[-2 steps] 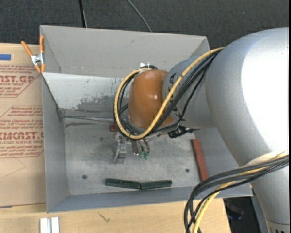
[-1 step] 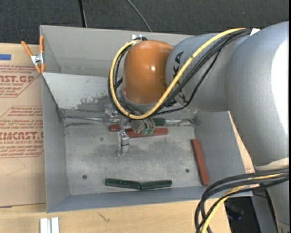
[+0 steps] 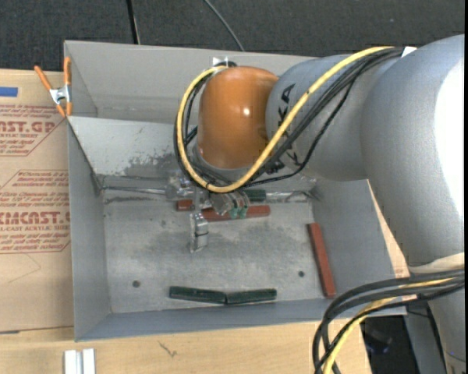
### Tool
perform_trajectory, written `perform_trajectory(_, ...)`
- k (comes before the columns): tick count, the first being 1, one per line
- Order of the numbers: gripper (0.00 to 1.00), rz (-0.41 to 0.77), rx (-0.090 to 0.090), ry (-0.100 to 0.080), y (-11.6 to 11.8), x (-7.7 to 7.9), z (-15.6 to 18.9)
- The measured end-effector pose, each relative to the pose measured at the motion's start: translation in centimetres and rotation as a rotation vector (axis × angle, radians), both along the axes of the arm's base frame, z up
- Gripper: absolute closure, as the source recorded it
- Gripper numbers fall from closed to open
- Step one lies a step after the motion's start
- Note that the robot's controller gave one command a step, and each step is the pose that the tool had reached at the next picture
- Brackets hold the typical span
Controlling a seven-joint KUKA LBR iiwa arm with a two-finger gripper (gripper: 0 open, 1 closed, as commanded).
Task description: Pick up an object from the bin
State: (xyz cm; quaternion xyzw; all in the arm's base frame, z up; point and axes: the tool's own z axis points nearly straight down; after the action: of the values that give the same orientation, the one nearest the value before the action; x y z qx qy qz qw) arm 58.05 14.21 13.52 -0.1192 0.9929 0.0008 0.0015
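My gripper [image 3: 197, 236] hangs low over the back middle of the bin floor, beneath the arm's orange cover. A thin red-brown stick [image 3: 259, 209] lies crosswise right behind it, its middle hidden by the gripper body and its left end showing beside the gripper. Whether the gripper touches the stick cannot be told. A long dark green strip [image 3: 222, 294] lies flat along the front wall, well apart from the gripper. A red-brown bar [image 3: 321, 259] rests along the right side of the floor.
The big grey arm with yellow and black cables covers the bin's right rear part. The bin's left wall slopes down to the floor. Bare grey floor lies between the gripper and the green strip.
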Motion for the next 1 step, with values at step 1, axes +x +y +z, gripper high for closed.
perform_trajectory(1,0.00,0.075,0.002,-0.004,-2.83,-0.21,-2.49)
